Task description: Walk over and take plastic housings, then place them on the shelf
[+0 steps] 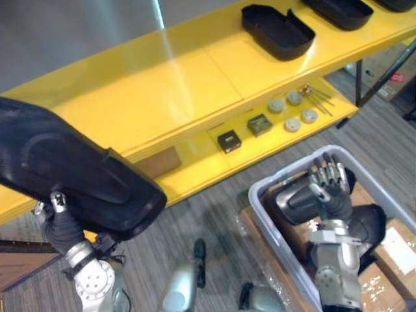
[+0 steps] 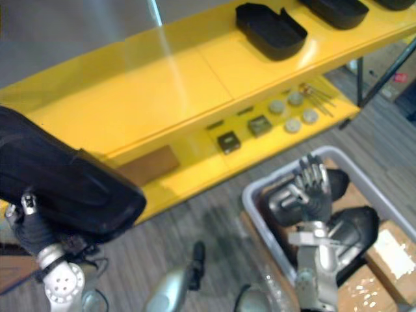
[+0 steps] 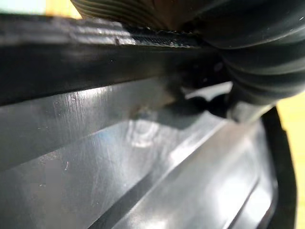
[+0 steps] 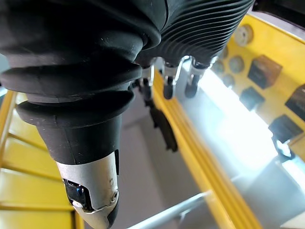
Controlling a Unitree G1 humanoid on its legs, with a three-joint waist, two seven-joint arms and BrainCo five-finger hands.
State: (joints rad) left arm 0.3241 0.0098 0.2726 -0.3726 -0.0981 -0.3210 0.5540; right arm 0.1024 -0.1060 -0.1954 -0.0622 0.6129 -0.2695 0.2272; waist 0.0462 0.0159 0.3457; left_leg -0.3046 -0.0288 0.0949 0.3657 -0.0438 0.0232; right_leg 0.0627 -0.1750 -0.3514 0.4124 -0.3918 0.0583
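The black plastic housing [image 1: 71,175] is a long, shallow shell with rounded corners and a smooth matte outside; the left wrist view shows its glossy inner wall, with scratches and a raised rim. It hangs tilted over the front edge of the yellow shelf [image 1: 162,84] at the top board's left end, and whether it touches the board cannot be told. The left hand [image 1: 64,227] grips it from below at its near rim: the thumb [image 1: 58,201] presses on the upper face, the other fingers are hidden under the shell, and the wrist is bent upward beneath the load.

Farther right on the same top board lie 3 more shells, a second housing [image 1: 276,29], a third housing [image 1: 341,12] and a fourth housing, all open side up.

The right hand [image 1: 328,179] is held above the grey bin [image 1: 260,188] standing on the floor in front of the shelf's right end. Its fingers [image 4: 164,88] are straight and spread apart, pointing toward the shelf and holding nothing. A dark housing [image 1: 372,224] lies in the bin below its wrist.
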